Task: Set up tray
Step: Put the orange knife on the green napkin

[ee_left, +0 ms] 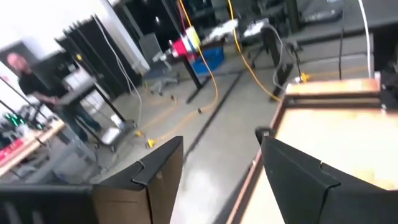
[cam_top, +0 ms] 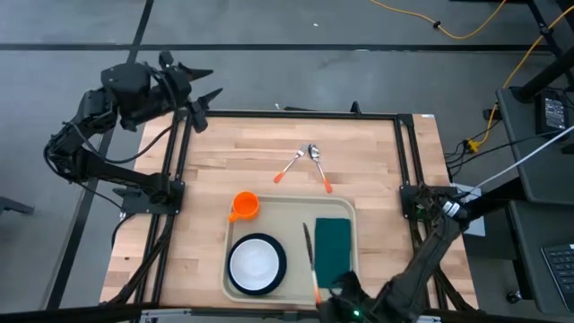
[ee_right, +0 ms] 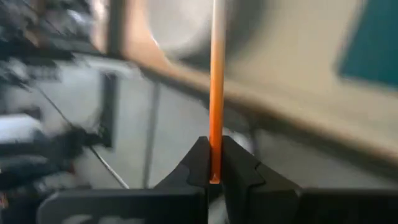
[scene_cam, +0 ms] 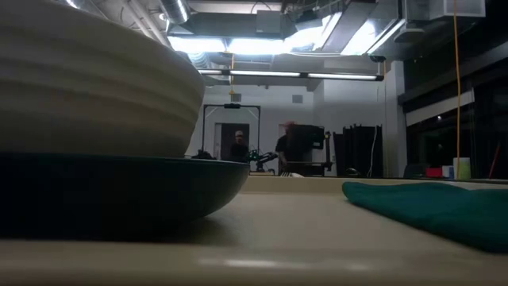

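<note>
The beige tray (cam_top: 289, 213) lies at the table's near middle. It holds a white bowl on a dark plate (cam_top: 256, 263), an orange cup (cam_top: 244, 206) and a dark green napkin (cam_top: 332, 247). Between bowl and napkin is a utensil (cam_top: 309, 256) with an orange handle and a dark metal end. My right gripper (cam_top: 328, 292) is at the tray's near edge, shut on that handle. My left gripper (cam_top: 204, 100) is open beyond the table's far left corner and holds nothing. The low view shows only the bowl (scene_cam: 95, 119), plate and napkin (scene_cam: 432, 208) on the tray. My right gripper pinches the free end of the utensil's orange handle (ee_right: 215, 163) between its two fingers. It comes from the table's near side, slanting down. The utensil runs straight on from the fingers toward the far side, over the tray. Whether its metal end rests on the tray, I cannot tell.
Two more orange-handled utensils (cam_top: 289, 166) (cam_top: 320, 169) lie crossed at their metal ends on the bare wood beyond the tray. A black frame (cam_top: 405, 152) borders the table. People stand in the room behind.
</note>
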